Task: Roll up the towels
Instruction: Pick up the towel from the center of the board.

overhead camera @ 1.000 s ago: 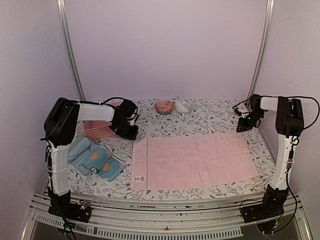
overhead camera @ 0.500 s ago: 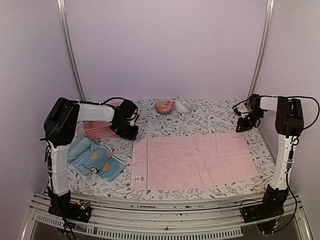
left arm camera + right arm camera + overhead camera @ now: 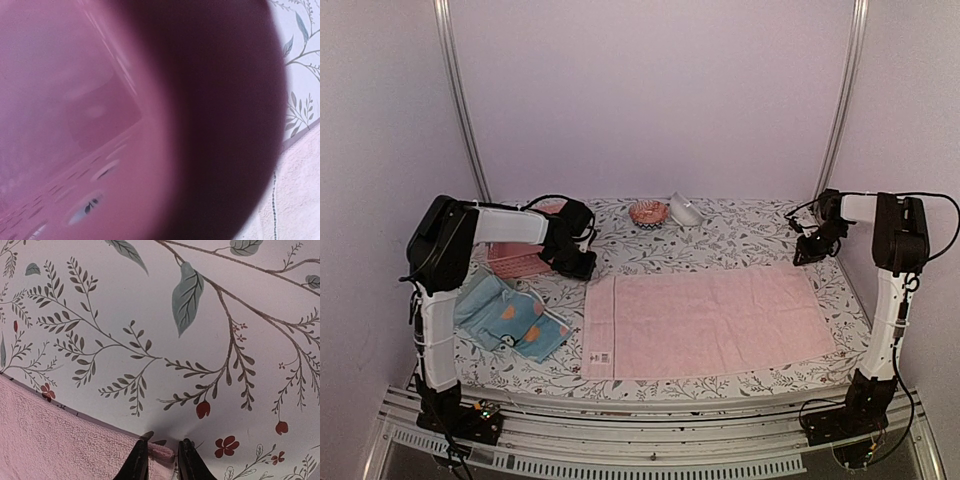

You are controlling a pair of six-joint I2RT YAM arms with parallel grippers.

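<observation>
A plain pink towel lies spread flat in the middle of the table. In the right wrist view my right gripper is closing on the pink towel's far right corner, a small fold of cloth between the dark fingertips. From above, my right gripper sits low at that corner. My left gripper is at the towel's far left corner, beside the basket; its jaws are hidden. A light blue towel with orange motifs lies crumpled at the near left.
A pink perforated basket stands behind the blue towel and fills the left wrist view as a blur, beside a dark patch. A small pink bowl and a white object sit at the back. Walls close in on both sides.
</observation>
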